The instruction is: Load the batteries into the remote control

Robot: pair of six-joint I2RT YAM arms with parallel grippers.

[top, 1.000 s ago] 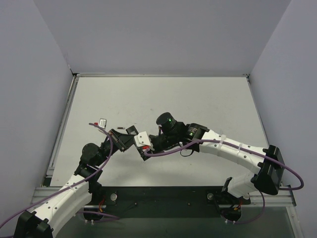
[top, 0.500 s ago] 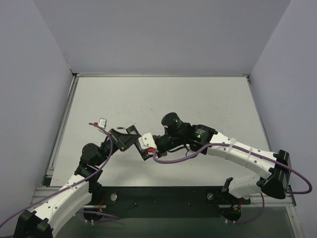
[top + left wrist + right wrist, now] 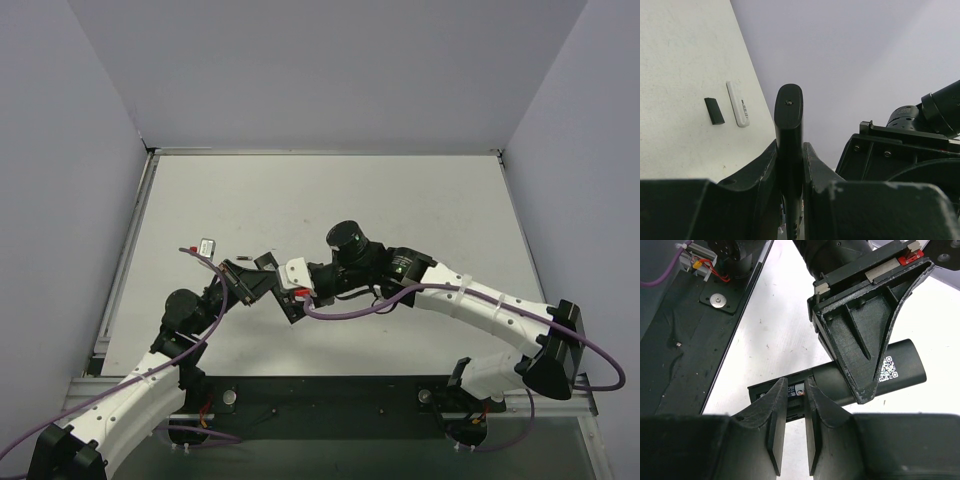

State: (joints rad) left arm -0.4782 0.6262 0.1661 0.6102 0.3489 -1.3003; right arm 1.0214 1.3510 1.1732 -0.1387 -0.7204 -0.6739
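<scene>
Where the left wrist view takes in the far left of the worktop [image 3: 680, 60], a small black cover [image 3: 714, 110] lies flat just beside a slim white remote [image 3: 737, 103], and neither arm touches them. Next along, the left claw [image 3: 789, 155] is clamped tight on the black remote [image 3: 788, 112], one finger pressed to each broad face, so the body stands edge-on to that camera. From the right wrist view the same remote runs crosswise under the left claw. Its labelled back faces the lens, and its open battery bay [image 3: 761, 392] is at the end beneath the right arm's fingertips. The right claw [image 3: 795, 387] hangs directly over that bay, its fingers parted by only a narrow gap with nothing gripped between them. What looks like a battery [image 3: 800, 389] sits in the bay just between the tips with its metal end showing, though the fingers hide too much of it to be sure. Another battery lies on the table just behind the left claw and the remote. By my reading the step in hand is seating a battery in the bay, at the point where the claw lets go. The next move calls for the right claw to lift straight out without dragging the battery askew, or to nudge it down flat between the contacts if it sits proud. Meanwhile the left claw must hold the remote steady. After that come the other battery and, last, the cover from the far left.
</scene>
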